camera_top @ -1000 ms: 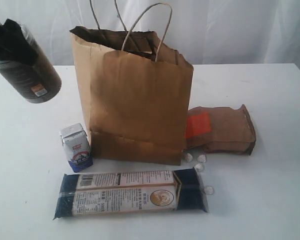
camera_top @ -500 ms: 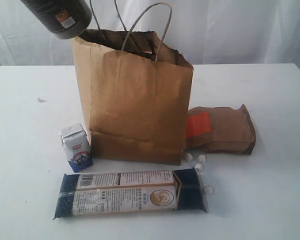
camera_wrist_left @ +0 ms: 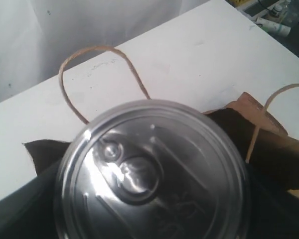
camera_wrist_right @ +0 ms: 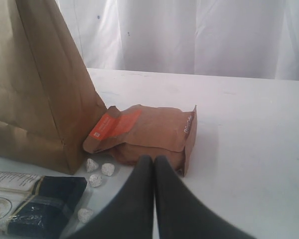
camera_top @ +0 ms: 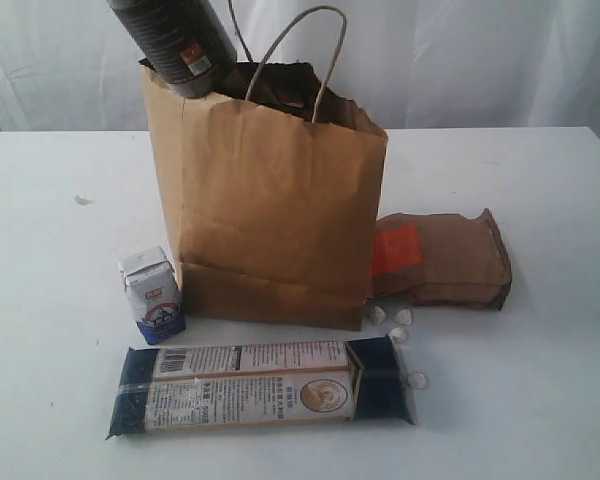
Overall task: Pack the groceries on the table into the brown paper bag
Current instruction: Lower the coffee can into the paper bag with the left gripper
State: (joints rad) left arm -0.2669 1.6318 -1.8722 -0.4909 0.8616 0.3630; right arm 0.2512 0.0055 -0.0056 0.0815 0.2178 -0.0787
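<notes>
**Item: dark can, at the bag mouth**

Dark can (camera_top: 170, 40), metal lid, clamped in left gripper (camera_wrist_left: 150, 219), tilted over the left edge of the brown paper bag (camera_top: 270, 200). Handling: centre it clear of the handles (camera_top: 300, 50), then lower before release. Right gripper (camera_wrist_right: 154, 167) pressed together, empty, beside pouch (camera_wrist_right: 149, 132).

Closed gripper (camera_wrist_right: 153, 159), pouch (camera_wrist_right: 154, 128) — bag (camera_wrist_right: 35, 84) beside

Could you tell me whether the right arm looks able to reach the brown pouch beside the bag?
Probably yes. The right claw points at the pouch with nothing between them; the candies lie off to the side. It is shut, so it must open first.
</notes>
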